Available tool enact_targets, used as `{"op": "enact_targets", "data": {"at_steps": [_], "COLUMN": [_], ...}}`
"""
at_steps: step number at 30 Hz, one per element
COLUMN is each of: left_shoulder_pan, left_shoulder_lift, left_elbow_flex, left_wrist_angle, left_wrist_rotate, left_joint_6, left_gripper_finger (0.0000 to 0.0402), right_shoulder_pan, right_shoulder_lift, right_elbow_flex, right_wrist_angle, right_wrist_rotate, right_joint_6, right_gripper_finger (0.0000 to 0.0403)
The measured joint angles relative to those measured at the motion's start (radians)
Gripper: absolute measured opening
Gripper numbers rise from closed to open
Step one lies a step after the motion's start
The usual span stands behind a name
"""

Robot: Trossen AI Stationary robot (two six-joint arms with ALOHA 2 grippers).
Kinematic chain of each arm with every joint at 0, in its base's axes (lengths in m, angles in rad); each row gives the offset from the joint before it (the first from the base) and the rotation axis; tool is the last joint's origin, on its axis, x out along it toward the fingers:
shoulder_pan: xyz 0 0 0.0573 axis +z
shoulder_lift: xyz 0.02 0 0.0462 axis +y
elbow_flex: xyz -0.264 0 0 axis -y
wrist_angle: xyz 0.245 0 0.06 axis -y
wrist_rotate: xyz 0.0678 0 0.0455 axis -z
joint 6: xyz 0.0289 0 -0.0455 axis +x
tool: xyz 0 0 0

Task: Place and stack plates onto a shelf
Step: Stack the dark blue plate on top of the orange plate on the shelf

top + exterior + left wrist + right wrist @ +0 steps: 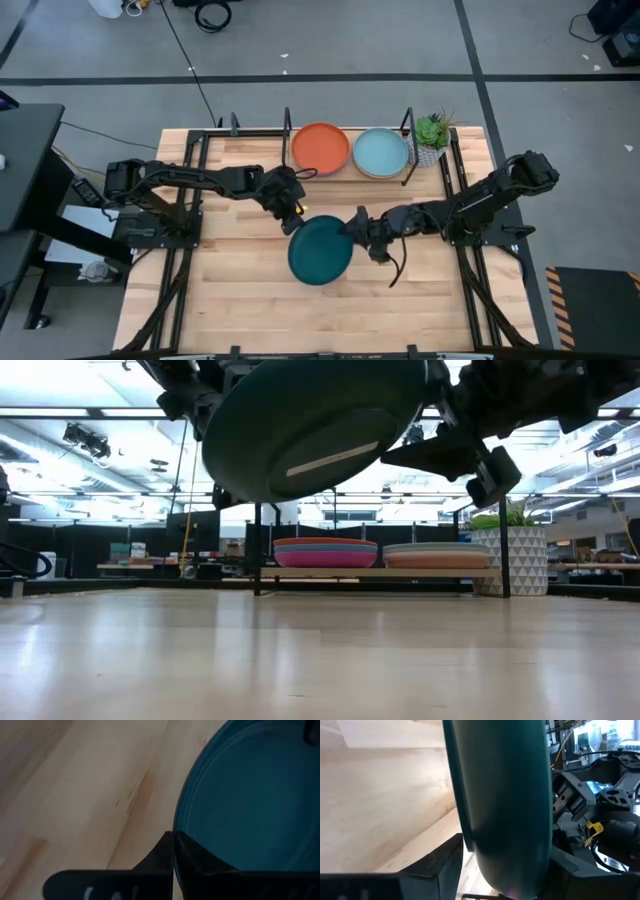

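A: From above, we see the dark teal plate (pixel 320 251) held off the desk (pixel 240 300), short of the shelf (pixel 296 176), with the left end effector (pixel 296 218) on its shelf-side rim and the right end effector (pixel 362 238) on its side rim.

B: At desk height, we see the plate tilted in the air, the shelf's stacks beyond it.

A: Our left wrist view shows fingers (pixel 170 855) together on the rim.

B: Our right wrist view shows that effector half open. We judge the left arm nearer the shelf.

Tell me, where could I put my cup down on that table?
The front of the table, nearer than the dark teal plate, is bare wood. The back is crowded: the shelf holds two plate stacks, beside a plant.
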Motion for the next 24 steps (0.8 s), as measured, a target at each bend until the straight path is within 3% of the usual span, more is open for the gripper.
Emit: {"op": "enact_targets", "data": {"at_steps": [13,16,24], "left_shoulder_pan": [0.0,0.0,0.014], "left_shoulder_lift": [0.0,0.0,0.0], "left_elbow_flex": [0.0,0.0,0.0], "left_wrist_angle": [0.051,0.078,0.106], "left_wrist_rotate": [-0.001,-0.05,-0.08], "left_joint_6": [0.01,0.015,0.076], "left_gripper_finger": [0.0012,0.0017,0.0106], "right_shoulder_pan": [-0.003,-0.003,0.009], "right_shoulder_lift": [0.0,0.001,0.001], "right_elbow_flex": [0.0,0.0,0.0], "right_wrist_angle": [-0.013,-0.015,-0.014], "right_wrist_rotate": [-0.039,-0.044,-0.035], "right_joint_6": [-0.013,-0.012,-0.01], "right_gripper_finger": [0.0125,0.0111,0.0096]}}
